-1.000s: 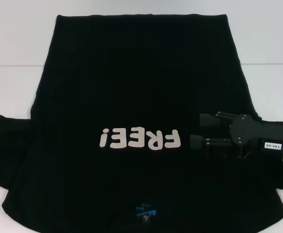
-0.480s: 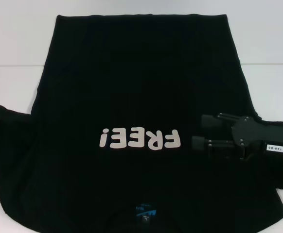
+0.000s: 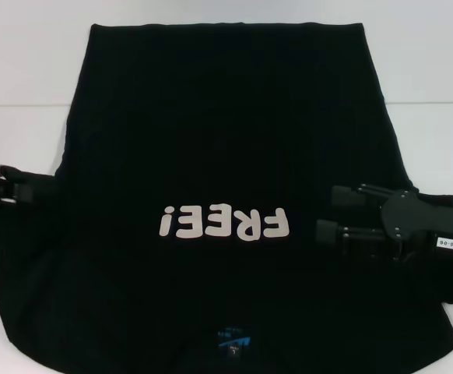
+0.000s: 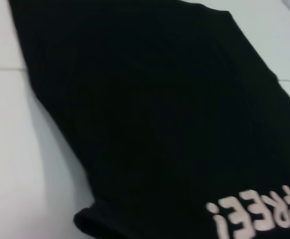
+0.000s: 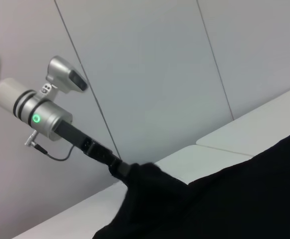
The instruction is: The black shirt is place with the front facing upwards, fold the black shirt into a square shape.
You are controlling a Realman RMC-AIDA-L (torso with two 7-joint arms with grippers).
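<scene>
White counter carrying the black shirt, spread print-up; soft, limp, light, best pinched at sleeve edges. Left gripper clamps a lifted sleeve; right gripper, fingers apart, hovers.

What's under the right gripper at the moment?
The right gripper hovers, fingers apart, over the plain black cloth T-shirt, beside its pale "FREE!" print. Only black fabric shows beneath; the white table there is covered.

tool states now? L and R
Left tool: shut on the shirt, holding its sleeve.
Right tool: open, holding nothing, over the shirt's right side.
</scene>
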